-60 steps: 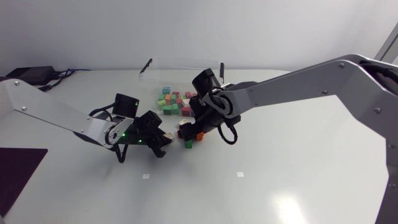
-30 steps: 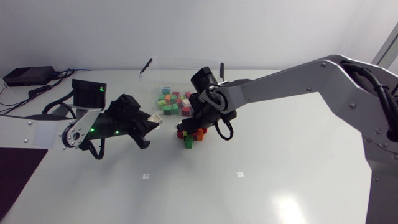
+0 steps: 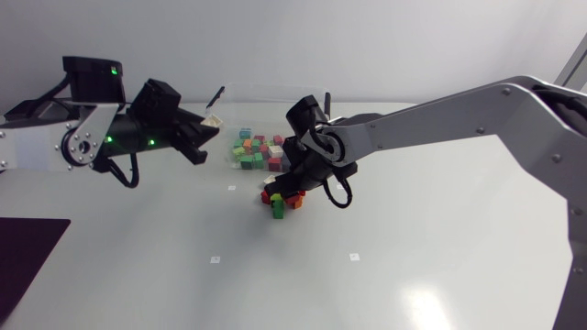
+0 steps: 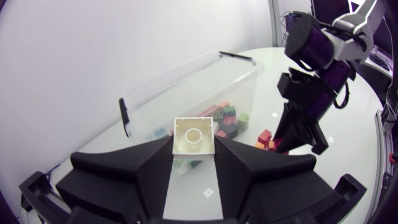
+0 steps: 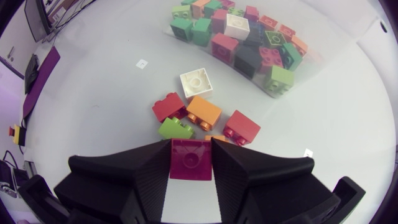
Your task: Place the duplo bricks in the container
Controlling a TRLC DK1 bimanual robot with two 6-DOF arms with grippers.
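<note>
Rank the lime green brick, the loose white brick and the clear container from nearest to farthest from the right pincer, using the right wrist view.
1. The lime green brick: just ahead of the right pincer, in the loose cluster on the table.
2. The loose white brick: farther ahead, past that cluster.
3. The clear container: farthest, beyond the white one.

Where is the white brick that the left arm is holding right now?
The white brick is gripped between both fingers of the left tool, in the air just short of the clear container, by its left end in the head view.
</note>
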